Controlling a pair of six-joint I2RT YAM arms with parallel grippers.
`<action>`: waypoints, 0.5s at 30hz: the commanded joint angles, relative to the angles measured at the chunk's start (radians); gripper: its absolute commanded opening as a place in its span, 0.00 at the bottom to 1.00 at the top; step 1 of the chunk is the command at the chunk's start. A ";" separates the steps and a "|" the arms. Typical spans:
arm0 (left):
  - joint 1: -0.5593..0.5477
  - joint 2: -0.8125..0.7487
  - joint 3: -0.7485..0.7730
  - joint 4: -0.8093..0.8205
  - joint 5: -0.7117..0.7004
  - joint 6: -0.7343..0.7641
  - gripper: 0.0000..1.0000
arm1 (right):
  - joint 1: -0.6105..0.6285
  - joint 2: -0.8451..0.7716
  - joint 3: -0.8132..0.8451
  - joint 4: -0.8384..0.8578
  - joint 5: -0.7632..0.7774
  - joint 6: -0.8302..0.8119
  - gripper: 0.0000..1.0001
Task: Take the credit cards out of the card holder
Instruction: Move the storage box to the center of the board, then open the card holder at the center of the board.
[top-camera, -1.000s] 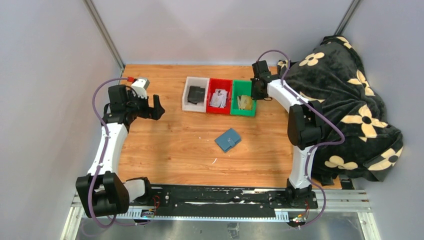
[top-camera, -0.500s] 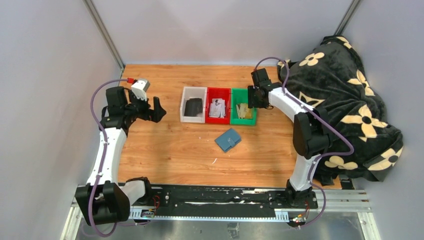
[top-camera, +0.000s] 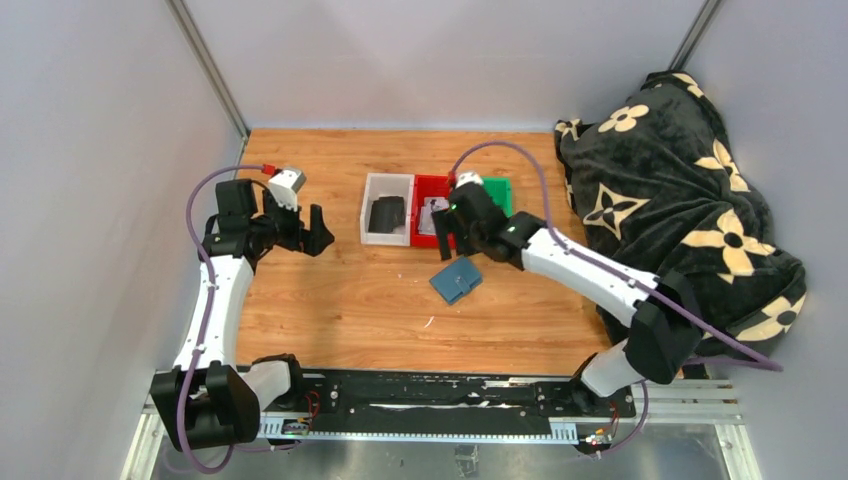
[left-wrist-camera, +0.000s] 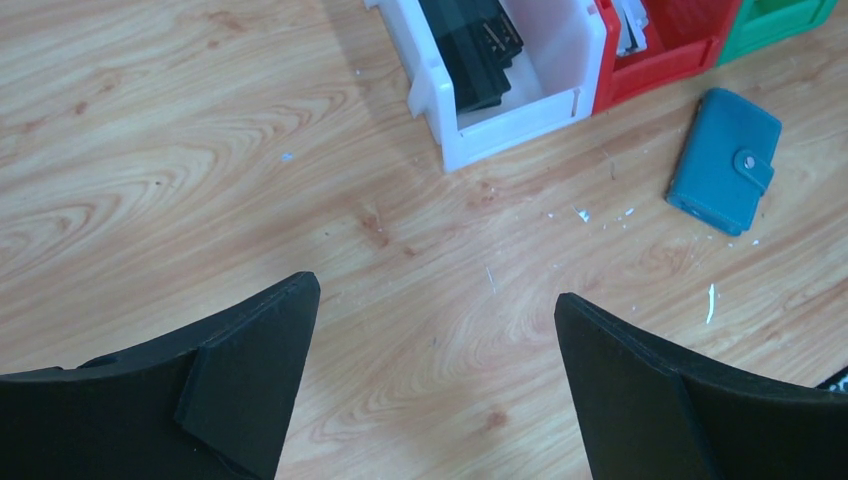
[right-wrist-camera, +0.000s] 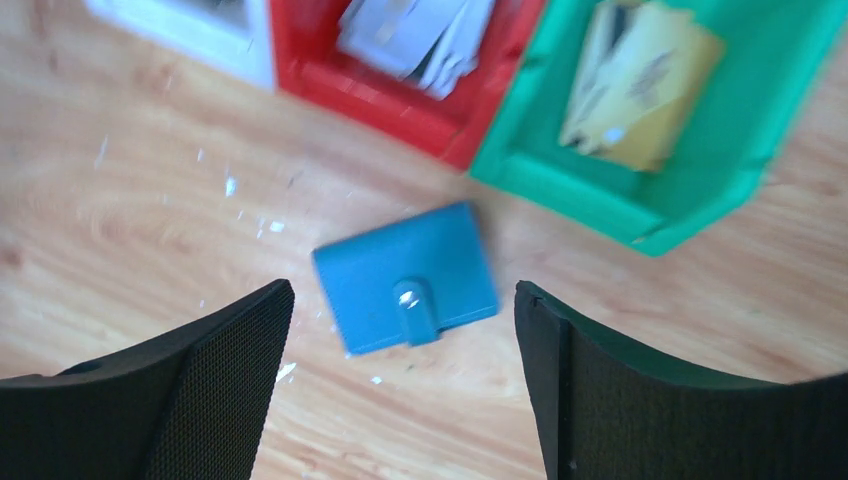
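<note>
Top external view: the card holder (top-camera: 456, 279) lies closed on the wooden table (top-camera: 340, 300), just in front of a row of three bins: the white bin (top-camera: 368, 212), the red bin (top-camera: 430, 181) and the green bin (top-camera: 498, 190). The right gripper (top-camera: 455, 245) hangs above the holder and hides part of the red and green bins. The left gripper (top-camera: 322, 230) is well apart, over bare wood at the table's left side.

Left wrist view: the left jaws are spread wide with nothing between them. The holder lies at the far right, its snap tab fastened, near the red bin's front.

Right wrist view (somewhat blurred): the right jaws stand wide apart, gripping nothing. The holder lies on the wood between them, clear of both fingers. Behind it, pale cards (right-wrist-camera: 415, 35) fill the red bin and yellowish cards (right-wrist-camera: 640, 90) the green one.
</note>
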 joint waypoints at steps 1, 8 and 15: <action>0.002 -0.013 0.028 -0.065 0.013 0.036 1.00 | 0.118 0.105 -0.075 0.009 -0.008 0.079 0.86; 0.002 -0.043 0.045 -0.121 0.022 0.057 1.00 | 0.195 0.321 -0.015 0.037 0.005 0.043 0.88; 0.001 -0.091 0.054 -0.157 0.017 0.063 1.00 | 0.269 0.361 -0.039 0.093 -0.063 0.000 0.81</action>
